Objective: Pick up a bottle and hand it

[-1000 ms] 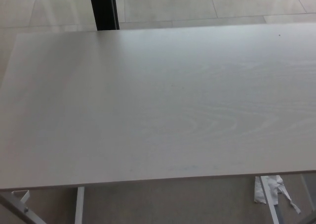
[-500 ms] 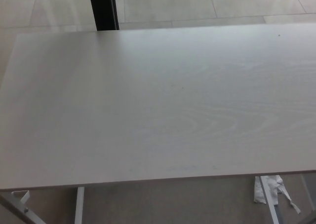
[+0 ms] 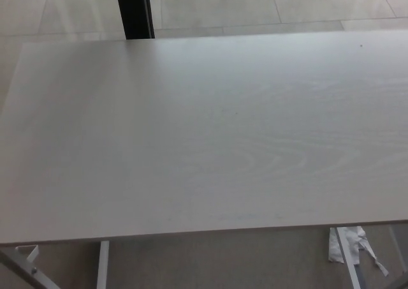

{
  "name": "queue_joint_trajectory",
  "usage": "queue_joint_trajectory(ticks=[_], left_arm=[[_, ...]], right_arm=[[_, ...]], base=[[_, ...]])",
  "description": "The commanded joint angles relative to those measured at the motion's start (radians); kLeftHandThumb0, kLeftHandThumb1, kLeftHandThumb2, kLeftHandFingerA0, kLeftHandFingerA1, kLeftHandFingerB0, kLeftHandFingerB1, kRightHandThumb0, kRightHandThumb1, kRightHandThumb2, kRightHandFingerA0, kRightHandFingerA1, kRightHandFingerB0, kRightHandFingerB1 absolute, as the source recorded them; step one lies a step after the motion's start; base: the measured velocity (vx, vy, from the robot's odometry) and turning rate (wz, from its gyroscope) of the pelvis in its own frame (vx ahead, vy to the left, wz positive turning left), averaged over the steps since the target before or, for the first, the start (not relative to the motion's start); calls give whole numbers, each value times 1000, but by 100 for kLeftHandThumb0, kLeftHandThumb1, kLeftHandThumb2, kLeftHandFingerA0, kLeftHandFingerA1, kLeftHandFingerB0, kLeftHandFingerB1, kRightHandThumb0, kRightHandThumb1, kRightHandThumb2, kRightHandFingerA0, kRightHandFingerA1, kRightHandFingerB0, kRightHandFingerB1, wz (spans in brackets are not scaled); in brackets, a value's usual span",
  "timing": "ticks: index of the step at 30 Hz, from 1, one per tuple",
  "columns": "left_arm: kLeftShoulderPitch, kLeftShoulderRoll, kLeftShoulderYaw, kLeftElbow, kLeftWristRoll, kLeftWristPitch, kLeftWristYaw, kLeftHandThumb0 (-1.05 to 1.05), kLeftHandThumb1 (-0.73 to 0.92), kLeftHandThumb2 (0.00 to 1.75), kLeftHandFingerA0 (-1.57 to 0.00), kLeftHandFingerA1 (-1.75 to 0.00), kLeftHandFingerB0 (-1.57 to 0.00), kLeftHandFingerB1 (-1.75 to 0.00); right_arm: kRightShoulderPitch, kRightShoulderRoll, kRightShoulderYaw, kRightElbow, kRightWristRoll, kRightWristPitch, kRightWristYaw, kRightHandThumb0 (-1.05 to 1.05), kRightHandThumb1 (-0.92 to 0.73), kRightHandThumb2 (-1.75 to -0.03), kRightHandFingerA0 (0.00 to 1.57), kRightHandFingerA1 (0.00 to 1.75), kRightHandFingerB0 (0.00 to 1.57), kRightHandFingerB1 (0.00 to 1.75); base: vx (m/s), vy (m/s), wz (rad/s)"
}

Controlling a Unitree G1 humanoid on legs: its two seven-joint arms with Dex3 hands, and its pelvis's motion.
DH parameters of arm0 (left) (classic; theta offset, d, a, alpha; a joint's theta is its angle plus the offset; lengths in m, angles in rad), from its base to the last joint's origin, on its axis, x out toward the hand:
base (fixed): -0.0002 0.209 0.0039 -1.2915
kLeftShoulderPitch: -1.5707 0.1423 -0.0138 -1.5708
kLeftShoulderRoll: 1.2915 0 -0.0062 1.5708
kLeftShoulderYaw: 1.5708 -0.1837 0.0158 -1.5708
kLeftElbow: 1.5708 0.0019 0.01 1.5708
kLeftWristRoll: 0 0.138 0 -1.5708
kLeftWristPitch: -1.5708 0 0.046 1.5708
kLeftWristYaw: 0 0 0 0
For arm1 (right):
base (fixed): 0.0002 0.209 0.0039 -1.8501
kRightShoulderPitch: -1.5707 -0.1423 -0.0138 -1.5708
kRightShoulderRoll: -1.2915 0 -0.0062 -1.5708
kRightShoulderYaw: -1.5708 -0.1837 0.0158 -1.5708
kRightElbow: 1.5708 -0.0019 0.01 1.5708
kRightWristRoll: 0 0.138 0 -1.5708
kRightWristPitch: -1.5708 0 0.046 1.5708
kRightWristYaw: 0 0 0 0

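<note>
i am looking down at a pale wood-grain table (image 3: 204, 136) with a dark post (image 3: 134, 9) behind it, my hands showing nowhere, their state unknowable.

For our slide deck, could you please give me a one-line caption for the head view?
Pale wood-grain table on a tiled floor, a dark post behind; no bottle or robot hand visible.

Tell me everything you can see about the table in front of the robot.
The table has a pale, whitish top with faint wood grain, rectangular and level, filling most of the head view. Nothing stands on it. Its right side runs out of the picture. White metal legs show under the near edge. It stands on a light tiled floor, with a dark post behind its far edge.
</note>
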Motion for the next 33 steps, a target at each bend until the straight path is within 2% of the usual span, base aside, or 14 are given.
queue_joint_trajectory(ticks=[1,4,5,14,16,17,22,24,25,26,27,29,32,33], left_arm=[[0,22,-5,10,-8,-32,-6,-70,67,61,-71,-48,-48,-40],[3,21,-2,11,-17,-28,-12,-70,68,61,-72,-48,-47,-41],[7,19,-3,6,-15,-33,-12,-71,67,61,-73,-48,-48,-41],[6,21,-4,7,-19,-19,-6,-70,66,60,-73,-48,-49,-40],[5,22,-5,10,-19,-24,-10,-71,65,60,-71,-48,-48,-41],[3,23,-5,15,-19,-27,-12,-70,66,60,-71,-49,-47,-41],[4,23,-5,14,-20,-25,-13,-71,66,61,-70,-49,-46,-41],[-1,24,-6,24,-17,-28,-7,-73,65,60,-72,-49,-47,-41],[-8,26,-6,42,-16,-34,-8,-72,65,61,-72,-48,-47,-40],[-13,27,-6,49,-16,-36,-8,-72,65,61,-72,-48,-47,-40],[-10,27,-7,38,-15,-33,-7,-70,66,61,-72,-48,-48,-40],[2,23,-9,13,-14,-33,-2,-69,67,61,-71,-48,-48,-40],[5,21,-11,6,-16,-27,-3,-72,67,60,-73,-49,-48,-41],[8,21,-12,4,-14,-37,-7,-71,68,61,-73,-49,-47,-42]], right_arm=[[0,-7,-5,4,0,1,-15,-67,-62,-61,102,150,30,47],[8,-8,-3,3,-2,-13,-6,-72,-48,-92,99,120,19,52],[5,-9,-6,8,4,-8,-3,-70,-61,-60,98,149,29,47],[17,-8,-3,-11,9,-4,4,-68,-63,-61,100,148,29,47],[13,-7,-2,-18,2,7,-13,-78,-49,-92,110,131,27,56],[12,-7,-2,-14,1,-1,-12,-70,-61,-61,99,150,29,48],[7,-5,-7,1,12,-6,-3,-68,-61,-60,101,146,29,47],[9,-9,-4,7,5,-16,3,-73,-48,-92,100,121,20,52],[9,-9,-4,1,7,-6,-2,-68,-61,-59,97,150,29,47],[8,-8,-5,-2,8,0,-5,-68,-61,-59,97,150,29,47],[5,-8,-5,-3,7,1,-8,-76,-48,-91,115,134,29,57],[4,-9,-3,-1,-1,-2,-17,-70,-47,-93,99,119,20,53],[7,-9,-6,0,6,-8,-6,-75,-48,-91,103,125,22,54],[6,-11,-4,3,3,-8,-6,-68,-62,-59,99,148,29,47]], base=[[0,0,0],[0,0,0],[0,0,0],[0,0,0],[0,0,0],[0,0,0],[0,0,0],[0,0,0],[0,0,0],[0,0,0],[0,0,0],[0,0,0],[0,0,0],[0,0,0]])
